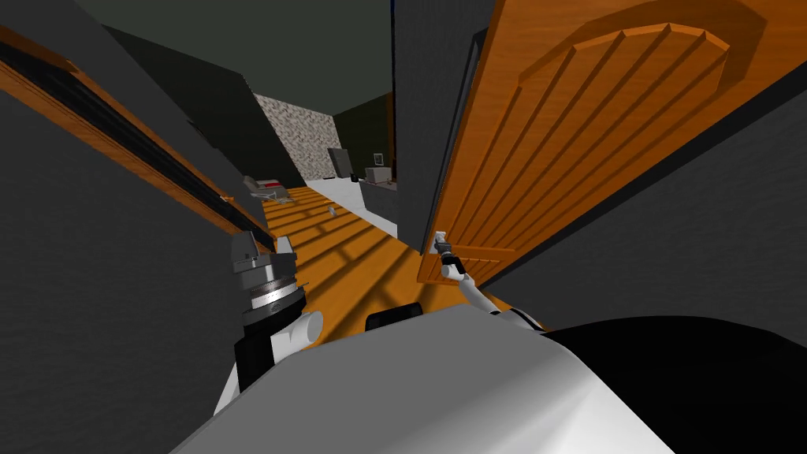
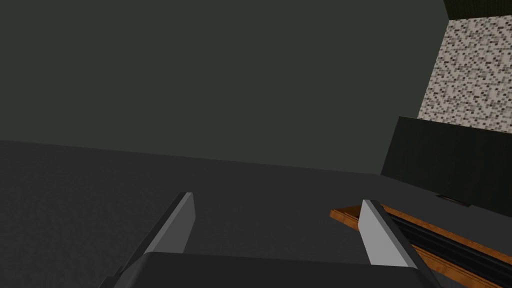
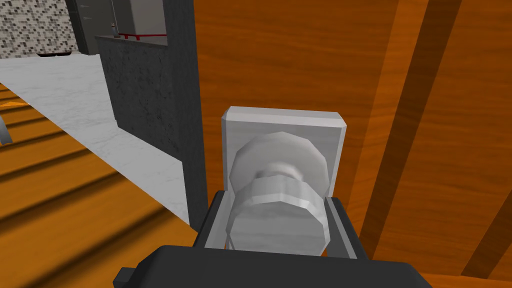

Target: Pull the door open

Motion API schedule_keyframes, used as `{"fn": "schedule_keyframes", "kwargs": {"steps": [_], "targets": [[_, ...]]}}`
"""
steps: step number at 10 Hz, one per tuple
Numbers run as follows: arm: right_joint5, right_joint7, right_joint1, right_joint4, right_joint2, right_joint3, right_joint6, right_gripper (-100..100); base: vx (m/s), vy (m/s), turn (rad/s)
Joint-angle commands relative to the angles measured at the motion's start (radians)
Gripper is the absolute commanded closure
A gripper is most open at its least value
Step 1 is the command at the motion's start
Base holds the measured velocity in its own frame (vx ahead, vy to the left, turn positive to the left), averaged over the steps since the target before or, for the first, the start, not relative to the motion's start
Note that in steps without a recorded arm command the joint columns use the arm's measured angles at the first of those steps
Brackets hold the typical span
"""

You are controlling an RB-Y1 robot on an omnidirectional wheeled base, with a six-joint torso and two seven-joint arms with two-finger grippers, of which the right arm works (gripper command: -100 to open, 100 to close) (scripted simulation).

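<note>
The biggest thing is the orange wooden door (image 1: 599,134). It fills the view from 12 o'clock round to 3 o'clock of the robot, and long grooves run down its face. A dark grey wall edge (image 3: 187,100) stands just beside the door's side. An orange wooden floor (image 1: 355,252) runs away at 12 o'clock.

Low on the door, near its edge, sits a square grey plate (image 3: 282,125). A round grey knob (image 3: 280,175) sticks out of the plate. From the robot it is at about 1 o'clock.

The right gripper (image 3: 277,202) is on the knob. Its two fingers (image 3: 216,225) press the knob's sides, one on each side, so it has a tight hold. The left gripper (image 1: 264,251) is up at about 11 o'clock, well apart from the door. Its fingers stand wide and hold nothing.

The grab looks done, so the step in hand seems to be the pull. The next move likely needs the right arm to draw the knob back toward the robot. The pull should bend with the door's swing, so the knob does not slip out. The robot may also need to back up to make room.
</note>
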Motion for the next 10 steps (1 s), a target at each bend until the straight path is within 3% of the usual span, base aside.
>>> {"fn": "schedule_keyframes", "kwargs": {"steps": [1, 8, 9, 10], "targets": [[0.002, -0.015, 0.006, -0.008, -0.011, 0.019, -0.004, 100, -0.23, -0.054, 0.096], [0.007, -0.073, 0.036, -0.051, -0.061, 0.09, -0.015, 100, -0.193, -0.053, 0.101], [0.006, -0.067, 0.033, -0.044, -0.057, 0.084, -0.011, 100, -0.075, -0.022, 0.029], [0.008, -0.08, 0.044, -0.054, -0.069, 0.101, -0.015, 100, -0.119, -0.05, 0.096]]}}
